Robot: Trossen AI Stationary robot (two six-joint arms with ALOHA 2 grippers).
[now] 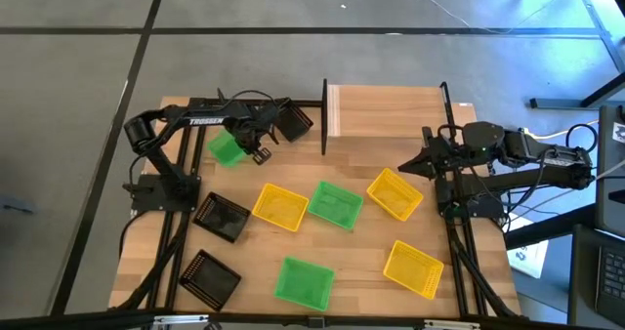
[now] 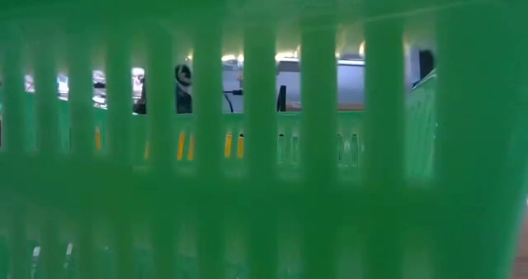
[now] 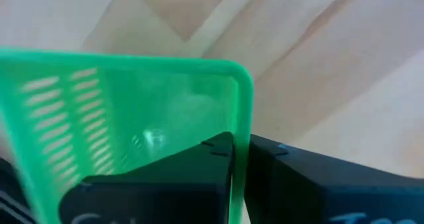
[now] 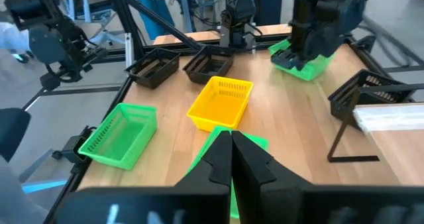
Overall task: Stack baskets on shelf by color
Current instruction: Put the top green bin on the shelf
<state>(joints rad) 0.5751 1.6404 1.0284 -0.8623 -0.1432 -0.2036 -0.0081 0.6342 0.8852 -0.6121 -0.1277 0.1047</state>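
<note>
Left gripper (image 1: pixel 256 146): we see it over the far left of the worktop (image 1: pixel 352 257), just left of the shelf, its fingers (image 3: pixel 218 177) clamped on one wall of a green basket (image 1: pixel 227 150); the left wrist view shows that wall pinched between them.
Right gripper (image 1: pixel 402 166): we see it at the right side of the worktop, near the shelf's front right corner, fingers (image 4: pixel 228 164) pressed together and holding nothing.
Shelf (image 1: pixel 386 111): pale board at the far middle of the worktop, between black posts; we see no basket on it.
Black baskets: one (image 1: pixel 296 121) tilted just beside the shelf's left post, two (image 1: pixel 223 218) (image 1: pixel 211 277) at the near left.
Yellow baskets: one (image 1: pixel 279 207) in the middle, one (image 1: pixel 395 193) right of centre, one (image 1: pixel 413 268) near right.
Other green baskets: one (image 1: pixel 336 204) between two yellow ones, one (image 1: pixel 304 280) at the near edge, filling the low view (image 2: pixel 264 188).
</note>
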